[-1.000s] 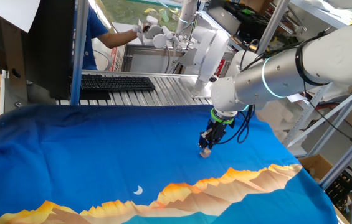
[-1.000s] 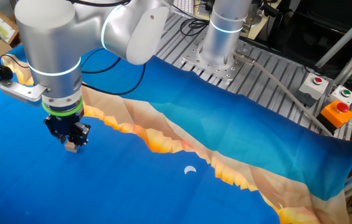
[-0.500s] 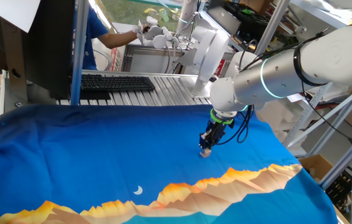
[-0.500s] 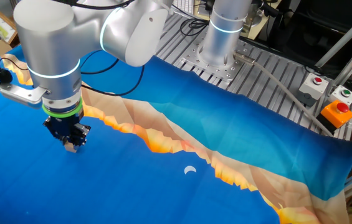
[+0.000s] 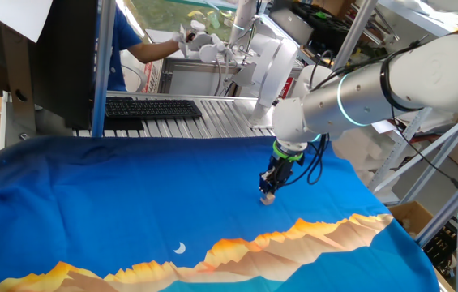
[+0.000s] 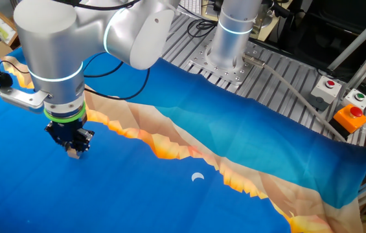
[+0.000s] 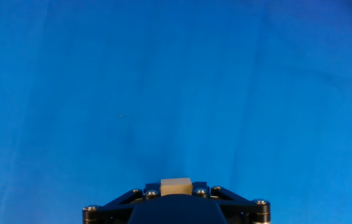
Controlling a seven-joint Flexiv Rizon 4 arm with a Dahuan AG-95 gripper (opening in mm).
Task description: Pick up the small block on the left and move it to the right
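The small block (image 5: 267, 197) is a tiny light tan cube held between the black fingers of my gripper (image 5: 268, 195), right at the blue cloth. In the other fixed view the block (image 6: 74, 153) shows at the tips of the gripper (image 6: 74, 151). In the hand view the block (image 7: 176, 186) sits just above the black gripper body (image 7: 176, 208), with plain blue cloth beyond. I cannot tell whether the block touches the cloth.
A blue cloth with an orange mountain print (image 5: 293, 235) covers the table. A flat white crescent-moon print (image 5: 180, 248) lies left of the gripper; it also shows in the other fixed view (image 6: 197, 177). A keyboard (image 5: 151, 107) and a person are at the back. A button box (image 6: 350, 116) stands at one edge.
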